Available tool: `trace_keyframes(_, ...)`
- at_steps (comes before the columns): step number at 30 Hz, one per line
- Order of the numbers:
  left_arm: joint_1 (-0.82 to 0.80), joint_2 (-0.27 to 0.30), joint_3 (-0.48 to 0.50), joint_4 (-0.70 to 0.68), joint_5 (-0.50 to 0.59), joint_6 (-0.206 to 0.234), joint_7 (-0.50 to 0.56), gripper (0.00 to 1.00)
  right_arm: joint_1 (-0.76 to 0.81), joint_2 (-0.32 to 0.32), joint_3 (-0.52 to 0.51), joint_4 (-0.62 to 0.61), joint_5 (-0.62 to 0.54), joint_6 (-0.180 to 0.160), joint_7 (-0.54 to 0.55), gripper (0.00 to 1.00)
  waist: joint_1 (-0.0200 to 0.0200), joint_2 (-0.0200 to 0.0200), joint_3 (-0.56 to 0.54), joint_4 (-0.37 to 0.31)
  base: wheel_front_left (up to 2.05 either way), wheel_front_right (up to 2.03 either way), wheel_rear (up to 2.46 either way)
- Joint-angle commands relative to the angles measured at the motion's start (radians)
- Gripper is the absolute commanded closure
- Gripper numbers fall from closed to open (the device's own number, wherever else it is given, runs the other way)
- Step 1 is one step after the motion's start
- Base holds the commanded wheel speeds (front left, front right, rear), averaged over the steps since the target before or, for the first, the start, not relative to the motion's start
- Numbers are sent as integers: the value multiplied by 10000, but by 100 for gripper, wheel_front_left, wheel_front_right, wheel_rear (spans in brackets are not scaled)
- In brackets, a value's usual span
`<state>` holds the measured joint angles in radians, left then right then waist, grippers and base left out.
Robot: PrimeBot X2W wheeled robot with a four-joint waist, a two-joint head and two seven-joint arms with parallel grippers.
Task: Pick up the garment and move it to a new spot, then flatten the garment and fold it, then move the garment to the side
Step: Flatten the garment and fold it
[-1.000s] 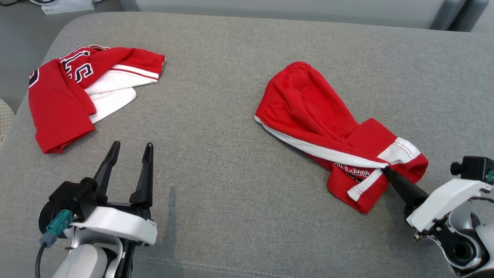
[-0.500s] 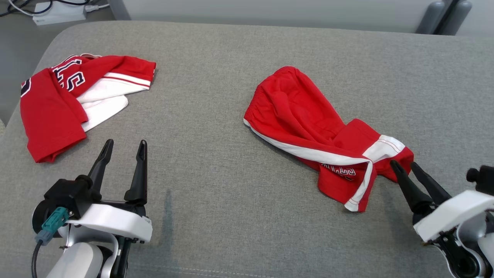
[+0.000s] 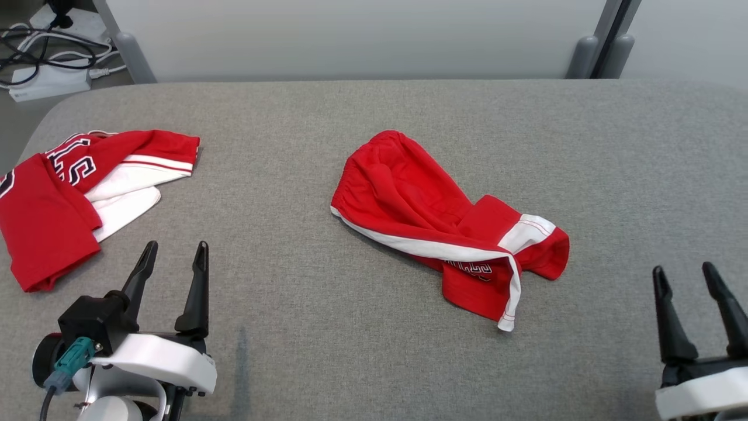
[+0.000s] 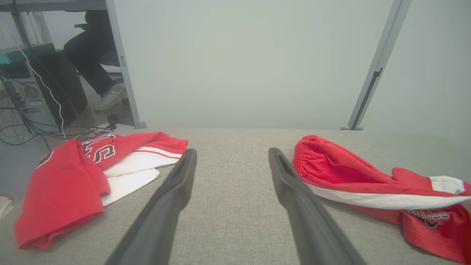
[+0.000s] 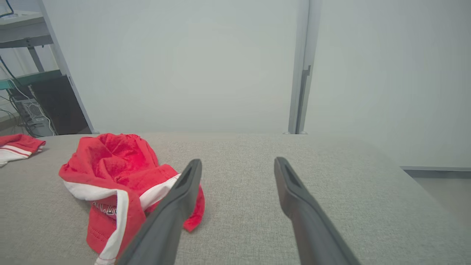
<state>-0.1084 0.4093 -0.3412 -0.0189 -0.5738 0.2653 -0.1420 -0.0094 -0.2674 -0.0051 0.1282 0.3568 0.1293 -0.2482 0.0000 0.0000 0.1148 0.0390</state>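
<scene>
Both the right gripper (image 3: 684, 269) and the left gripper (image 3: 178, 245) stand spread and empty, well apart from the red shorts (image 3: 432, 228), which lie crumpled in the middle of the grey padded surface (image 3: 374, 362), so flattening seems the step in hand, calling for a pinch on opposite edges.

Left gripper (image 3: 176, 250) low at the left of the head view: dark fingers (image 3: 194, 286) pointing up and leaning slightly right, jaws wide apart and empty, with a white wrist shell (image 3: 158, 359) below and a teal plug (image 3: 73, 355) on its left side. Right gripper (image 3: 684, 272) low at the right edge: fingers near upright, jaws equally wide and empty, wrist shell cut off by the frame. In both wrist views the fingers rise from the bottom edge, spread apart.
</scene>
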Motion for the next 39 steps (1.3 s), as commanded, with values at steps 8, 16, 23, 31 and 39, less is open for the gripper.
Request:
trace_keyframes(8, 329, 464, 397, -421, 99, 403, 90, 0, 1399, 1219, 124, -816, -1999, 14, -133, 0, 0, 0, -639, -256, 0, 0, 0)
trace_keyframes(16, 674, 530, 367, -530, 98, 547, 146, 0, 1786, 1491, 354, -714, -2280, 14, -134, 0, 0, 0, -912, -239, 0, 0, 0)
trace_keyframes(23, 709, 556, 374, -645, 59, 596, 167, 0, 1836, 1618, 439, -704, -2254, 14, -135, 0, 0, 0, -885, -197, 0, 0, 0)
trace_keyframes(31, 584, 535, 324, -668, 31, 571, 152, 0, 1686, 1648, 595, -726, -2234, 14, -135, 0, 0, 0, -729, -167, 0, 0, 0)
trace_keyframes(39, -339, 568, -272, -556, 54, -92, 671, 0, 1160, 1772, 979, -688, -2286, 14, -135, 0, 0, 0, -64, -131, 0, 0, 0)
